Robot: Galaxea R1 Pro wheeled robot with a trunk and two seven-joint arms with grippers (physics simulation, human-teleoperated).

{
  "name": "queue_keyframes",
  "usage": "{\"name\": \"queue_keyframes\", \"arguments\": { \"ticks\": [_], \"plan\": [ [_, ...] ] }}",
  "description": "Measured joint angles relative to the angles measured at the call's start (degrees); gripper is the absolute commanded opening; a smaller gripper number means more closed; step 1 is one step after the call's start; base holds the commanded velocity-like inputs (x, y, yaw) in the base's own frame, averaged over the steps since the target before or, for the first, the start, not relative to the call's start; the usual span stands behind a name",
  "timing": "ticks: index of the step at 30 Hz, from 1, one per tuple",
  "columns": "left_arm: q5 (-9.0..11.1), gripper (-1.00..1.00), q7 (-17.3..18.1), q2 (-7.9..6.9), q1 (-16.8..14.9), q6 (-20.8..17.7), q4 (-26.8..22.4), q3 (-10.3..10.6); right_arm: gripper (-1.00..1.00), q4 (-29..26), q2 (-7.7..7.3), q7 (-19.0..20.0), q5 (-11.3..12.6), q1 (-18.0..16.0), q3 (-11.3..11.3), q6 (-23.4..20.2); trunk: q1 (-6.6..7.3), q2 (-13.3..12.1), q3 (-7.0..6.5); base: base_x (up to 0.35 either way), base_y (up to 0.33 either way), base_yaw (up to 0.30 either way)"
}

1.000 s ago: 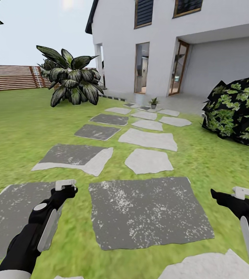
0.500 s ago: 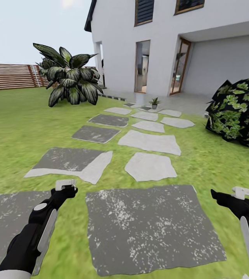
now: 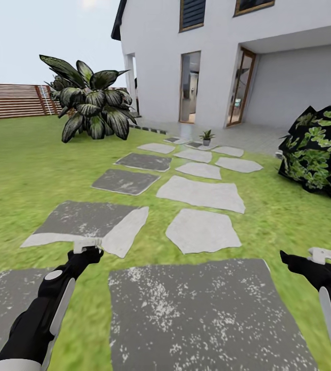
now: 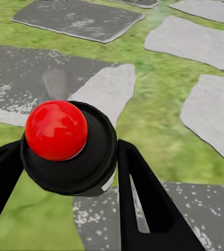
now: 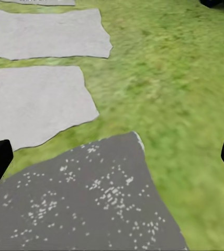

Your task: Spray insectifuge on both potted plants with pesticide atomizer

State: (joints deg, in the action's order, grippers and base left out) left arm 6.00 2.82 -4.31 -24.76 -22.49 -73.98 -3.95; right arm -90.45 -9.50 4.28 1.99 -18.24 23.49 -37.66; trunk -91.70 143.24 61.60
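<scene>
The left pincer [image 4: 70,172] grasps the pesticide atomizer [image 4: 65,144], the right pincer [image 5: 112,157] released; jolting across the stepping stones [image 3: 201,230] toward the distant potted plant [image 3: 205,137] could loosen it.

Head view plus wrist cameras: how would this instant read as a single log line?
place: garden stepping-stone path | left gripper: shut on pesticide atomizer | right gripper: open | potted plant far ahead by house

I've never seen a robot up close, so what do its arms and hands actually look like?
Both arms are glossy black with long pale grey panels along the forearm; the left one shows a round grey spot near the wrist. Each narrows to a small hand: the left hand and right hand are tipped with whitish parts. Seen close, the fingers are black tapering blades. No cables or markings are visible.
</scene>
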Motion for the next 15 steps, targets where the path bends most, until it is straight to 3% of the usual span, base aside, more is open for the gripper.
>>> {"name": "queue_keyframes", "arguments": {
  "ticks": [7,15],
  "plan": [
    [0.0,-1.0,0.0,0.0,0.0,0.0,0.0,0.0,1.0,0.0,0.0,0.0,0.0,0.0,0.0,0.0,0.0,0.0,-0.06,0.33,0.0,-0.04],
    [0.0,-1.0,0.0,0.01,0.0,0.0,0.0,0.0,1.0,0.0,0.03,-0.1,0.0,0.0,-0.1,0.1,0.0,0.0,-0.36,0.33,0.025,-0.164]
  ]
}}
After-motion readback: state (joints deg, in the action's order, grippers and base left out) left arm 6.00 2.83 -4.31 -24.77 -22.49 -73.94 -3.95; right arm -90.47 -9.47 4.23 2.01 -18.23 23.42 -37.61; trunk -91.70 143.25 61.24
